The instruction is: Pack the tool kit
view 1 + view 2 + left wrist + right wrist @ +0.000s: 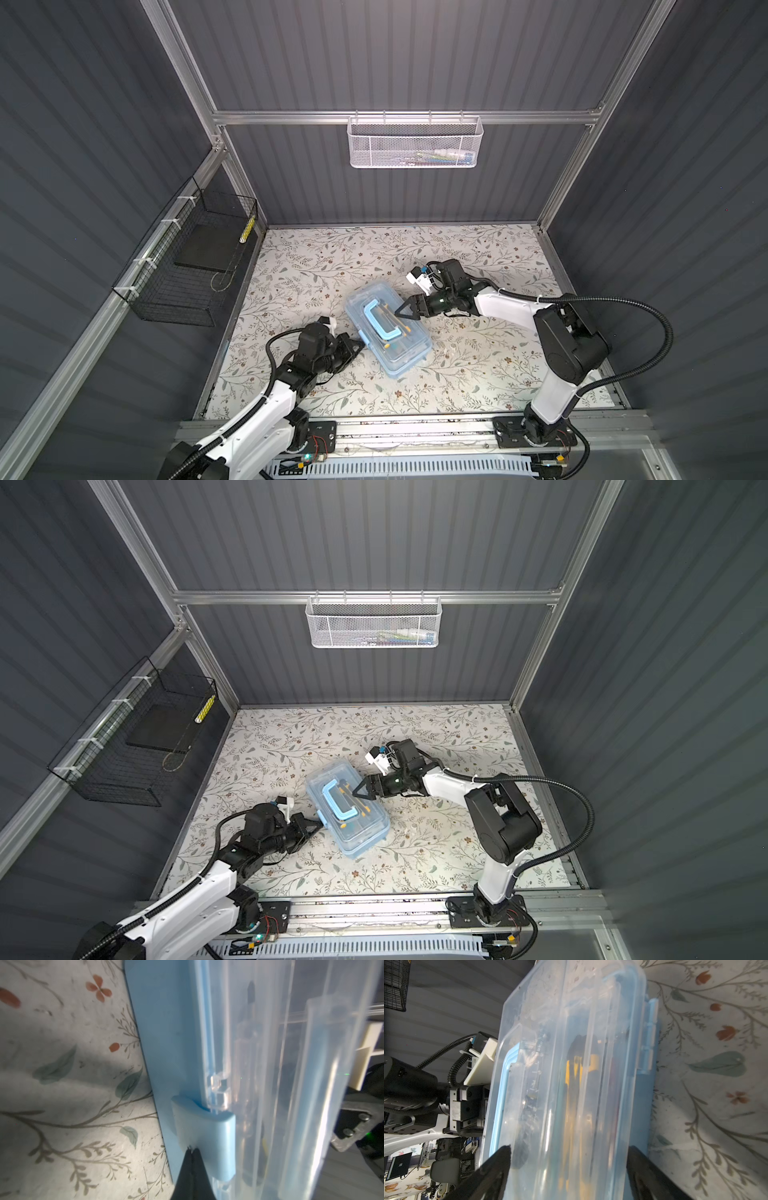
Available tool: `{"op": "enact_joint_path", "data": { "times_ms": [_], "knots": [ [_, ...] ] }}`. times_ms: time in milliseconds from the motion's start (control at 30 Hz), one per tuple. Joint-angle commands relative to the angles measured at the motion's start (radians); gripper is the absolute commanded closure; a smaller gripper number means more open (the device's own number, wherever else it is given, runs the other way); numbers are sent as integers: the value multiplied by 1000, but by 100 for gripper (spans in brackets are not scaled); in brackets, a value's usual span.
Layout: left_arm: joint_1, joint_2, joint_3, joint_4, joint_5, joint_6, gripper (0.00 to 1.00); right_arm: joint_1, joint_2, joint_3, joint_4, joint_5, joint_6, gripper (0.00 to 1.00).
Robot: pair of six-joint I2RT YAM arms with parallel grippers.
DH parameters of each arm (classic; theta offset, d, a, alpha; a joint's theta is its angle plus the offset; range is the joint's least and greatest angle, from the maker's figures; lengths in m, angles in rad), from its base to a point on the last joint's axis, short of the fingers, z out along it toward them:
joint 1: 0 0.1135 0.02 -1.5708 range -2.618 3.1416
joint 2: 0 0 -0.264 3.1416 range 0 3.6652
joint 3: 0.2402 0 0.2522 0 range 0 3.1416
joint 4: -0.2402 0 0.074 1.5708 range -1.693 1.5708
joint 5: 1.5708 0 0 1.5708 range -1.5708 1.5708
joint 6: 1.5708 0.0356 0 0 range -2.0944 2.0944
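On the floral mat (478,257), left gripper (192,1149), jaws together, touches the tool kit (388,332) latch (214,1132): push squarely till it snaps, while right gripper (398,311), jaws apart astride the right side, braces.

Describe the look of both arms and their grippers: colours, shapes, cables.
The left arm and right arm have glossy white links joined by bulky black joints. A black ribbed cable hose loops along each. The left gripper and right gripper have matte black fingers tapering to points. A white camera bracket sits at each wrist.
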Motion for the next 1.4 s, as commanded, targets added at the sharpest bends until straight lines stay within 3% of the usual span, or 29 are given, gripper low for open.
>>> {"op": "enact_joint_path", "data": {
  "times_ms": [0, 200, 400, 700, 1133, 1367],
  "knots": [
    [-25, 22, 68, 136, 26, 1, 100, 49, 55, -19, -90, 56, -27, 14],
    [-24, 32, 165, -35, -13, 110, 100, 67, 53, -18, -123, 84, -47, 14],
    [-22, 23, 202, -58, -59, 124, 100, 70, 52, -24, -129, 93, -53, 14],
    [-23, 91, 239, 28, 19, 125, 100, 79, 70, -8, -155, 110, -66, 14],
    [-23, 154, 378, 2, -12, 210, 100, 144, 116, 40, -242, 172, -121, 14],
    [-23, 246, 419, 123, 14, 204, 100, 183, 150, 77, -299, 222, -157, 14]
  ]
}}
